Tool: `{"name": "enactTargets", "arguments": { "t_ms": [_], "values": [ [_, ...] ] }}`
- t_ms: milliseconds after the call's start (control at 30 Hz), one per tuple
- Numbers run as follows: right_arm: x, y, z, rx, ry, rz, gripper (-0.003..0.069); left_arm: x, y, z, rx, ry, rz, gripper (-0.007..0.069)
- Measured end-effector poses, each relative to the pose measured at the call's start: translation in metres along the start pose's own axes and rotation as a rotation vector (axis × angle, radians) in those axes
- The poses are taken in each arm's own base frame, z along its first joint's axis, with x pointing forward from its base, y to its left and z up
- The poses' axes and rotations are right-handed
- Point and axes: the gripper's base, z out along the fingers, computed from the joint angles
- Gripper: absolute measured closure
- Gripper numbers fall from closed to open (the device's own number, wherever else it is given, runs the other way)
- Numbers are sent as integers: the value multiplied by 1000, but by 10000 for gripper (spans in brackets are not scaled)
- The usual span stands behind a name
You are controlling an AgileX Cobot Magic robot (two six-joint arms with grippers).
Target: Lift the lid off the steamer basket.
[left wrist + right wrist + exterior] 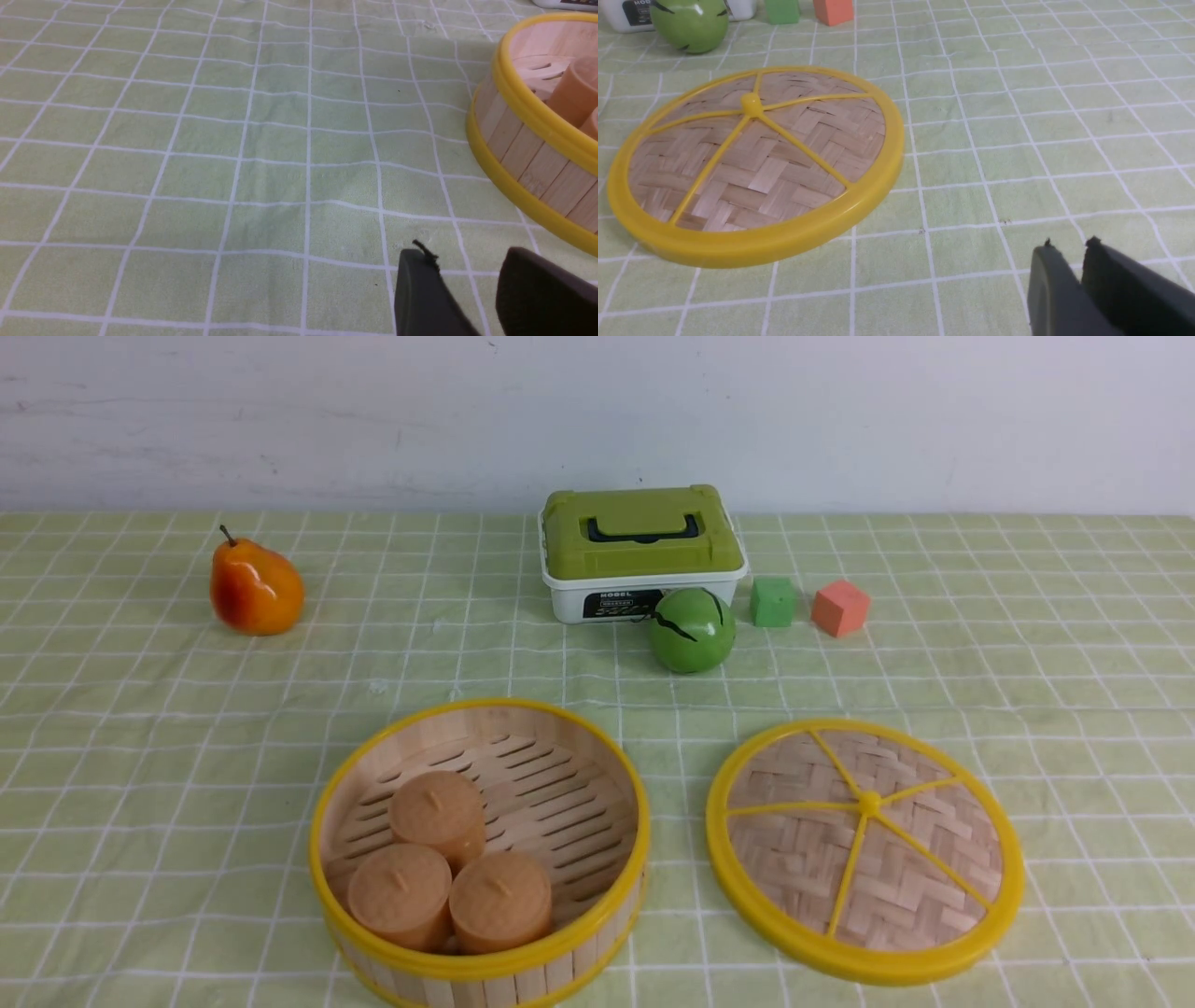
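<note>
The bamboo lid [754,161] lies flat on the tabletop [1017,116], well clear of the right fingers [1052,284], nearly closed on nothing; left fingers [420,289] parted, empty, near the steamer basket [528,140].

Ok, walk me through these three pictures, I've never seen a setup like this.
It is a robot with two arms. One picture looks forward from between them; the other two come from cameras on each wrist. On the checked cloth sit an open steamer basket holding three tan cakes, its lid lying flat beside it, a pear, a white box with a green top, a green ball and two small cubes. The dark shapes are the left fingers and right fingers. Neither holds anything.
</note>
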Motion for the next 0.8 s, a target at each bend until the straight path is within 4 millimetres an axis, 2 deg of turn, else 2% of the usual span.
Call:
{"name": "enactTargets", "arguments": {
  "t_ms": [800],
  "values": [
    [0, 0, 0, 0, 0, 0, 540, 0, 0, 0, 0, 0, 0, 386]
  ]
}}
